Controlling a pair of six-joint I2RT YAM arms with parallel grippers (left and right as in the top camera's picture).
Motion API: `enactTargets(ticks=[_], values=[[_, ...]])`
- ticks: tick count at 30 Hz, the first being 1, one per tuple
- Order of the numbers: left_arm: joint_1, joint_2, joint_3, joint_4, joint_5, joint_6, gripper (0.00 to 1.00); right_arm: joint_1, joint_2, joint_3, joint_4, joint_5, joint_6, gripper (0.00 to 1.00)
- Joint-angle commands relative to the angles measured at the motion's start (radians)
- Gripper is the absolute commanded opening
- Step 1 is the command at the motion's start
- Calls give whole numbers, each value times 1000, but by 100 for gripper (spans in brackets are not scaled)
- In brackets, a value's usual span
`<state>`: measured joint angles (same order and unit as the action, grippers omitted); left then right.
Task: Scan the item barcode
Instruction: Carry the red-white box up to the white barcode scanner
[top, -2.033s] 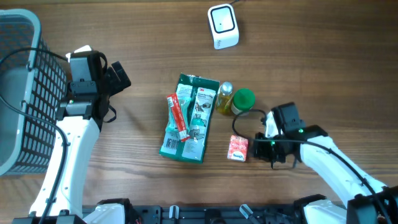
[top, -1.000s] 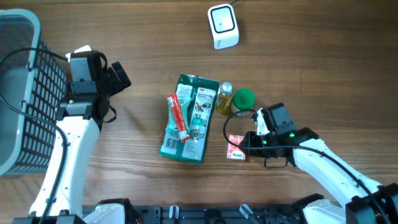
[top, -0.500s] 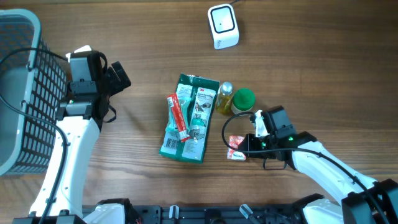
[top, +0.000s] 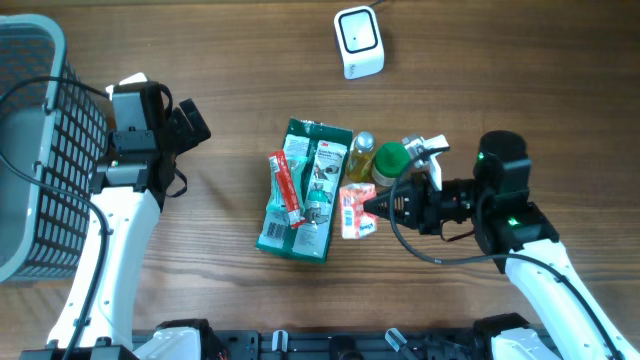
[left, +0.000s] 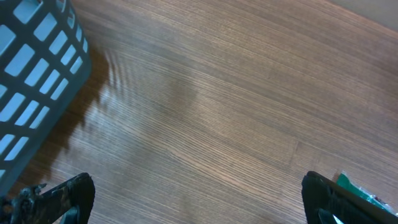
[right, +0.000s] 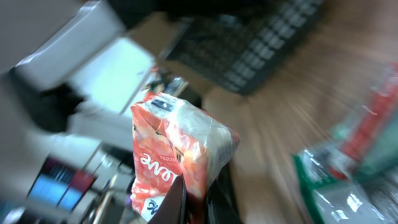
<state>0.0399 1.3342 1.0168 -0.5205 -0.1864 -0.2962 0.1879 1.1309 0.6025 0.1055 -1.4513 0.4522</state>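
White letters on the red packet (right: 180, 149) read "love". Print on the green package (top: 300, 190), at the middle of the table (top: 520, 60), included "3M".

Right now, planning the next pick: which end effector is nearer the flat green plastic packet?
Right. The right end effector is at the green packet's right edge; the left end effector is far up-left.

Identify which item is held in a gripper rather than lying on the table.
The small red packet, pinched by the right gripper; the others are untouched.
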Motion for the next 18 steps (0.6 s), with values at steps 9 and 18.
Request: enactTargets(ticks=[9,18], values=[[4,-4,9,3,-10,13,100,-2,-6,9,1159,-112,1157,4],[4,-4,9,3,-10,12,100,-2,-2,9,978,22,1223,4]])
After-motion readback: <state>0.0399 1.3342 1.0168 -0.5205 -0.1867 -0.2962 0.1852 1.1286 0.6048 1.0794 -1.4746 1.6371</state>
